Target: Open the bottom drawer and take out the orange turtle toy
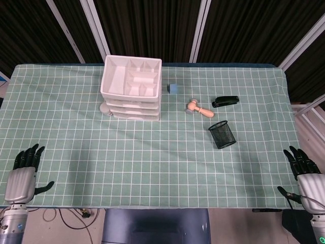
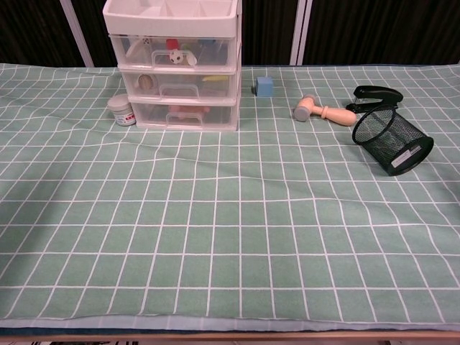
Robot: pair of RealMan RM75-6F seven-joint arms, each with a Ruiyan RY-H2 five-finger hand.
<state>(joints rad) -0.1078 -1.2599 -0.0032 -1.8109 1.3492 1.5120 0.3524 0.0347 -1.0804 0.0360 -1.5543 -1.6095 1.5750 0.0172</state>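
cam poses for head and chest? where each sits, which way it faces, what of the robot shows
Head view: high, looking steeply down on the table; left hand and right hand show at the near corners.
Chest view: low at the near edge, looking across at the drawer unit; no robot body shows.
Shared: drawer unit, wooden mallet, mesh cup.

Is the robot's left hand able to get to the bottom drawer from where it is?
Probably yes. The left hand is open at the near table edge, far from the bottom drawer, but only bare cloth lies between. The small white jar beside the drawers sits off to the side.
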